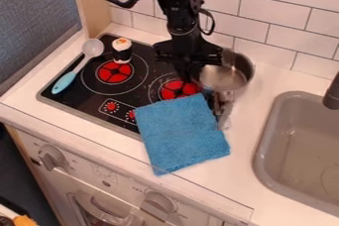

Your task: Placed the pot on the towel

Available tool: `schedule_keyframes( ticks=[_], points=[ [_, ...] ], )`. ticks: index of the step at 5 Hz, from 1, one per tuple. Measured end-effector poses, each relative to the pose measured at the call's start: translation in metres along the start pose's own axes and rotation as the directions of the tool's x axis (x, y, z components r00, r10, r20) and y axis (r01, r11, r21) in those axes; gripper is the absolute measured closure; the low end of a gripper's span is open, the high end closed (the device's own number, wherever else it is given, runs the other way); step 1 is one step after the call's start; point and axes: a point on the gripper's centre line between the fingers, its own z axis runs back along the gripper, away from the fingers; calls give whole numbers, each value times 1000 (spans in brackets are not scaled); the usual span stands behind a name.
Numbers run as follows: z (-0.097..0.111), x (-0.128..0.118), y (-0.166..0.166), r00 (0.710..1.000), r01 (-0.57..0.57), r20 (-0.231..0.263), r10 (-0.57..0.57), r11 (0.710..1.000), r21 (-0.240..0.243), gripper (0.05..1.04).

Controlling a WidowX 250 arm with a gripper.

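Right of centre in the upper half of the frame, the metal pot (pixel 230 78) sits beyond the upper right corner of the blue towel (pixel 182 133), its handle pointing down the frame beside that corner. Close at the pot's left is the black gripper (pixel 191 75), hanging from the arm at the top; whether it grasps the pot or is released, I cannot tell. The towel lies across the lower right corner of the black stove (pixel 84 99) and onto the white counter (pixel 248 143). At upper left, a spoon (pixel 67 81) with a pale blue handle rests on the stove near an upright black-and-white toy (pixel 122 51). A grey sink (pixel 301 145) is at the right edge.
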Motion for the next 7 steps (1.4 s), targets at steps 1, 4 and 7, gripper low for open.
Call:
schedule_keyframes(
  ticks=[1, 4, 7],
  points=[
    [0, -2, -2, 1000, -7, -7, 7, 1000, 17, 1005],
    [1, -6, -7, 1000, -3, -31, 3, 1000, 17, 1007],
    [33, 8, -24, 998, 50, 28, -51, 998, 27, 1007]
  ],
)
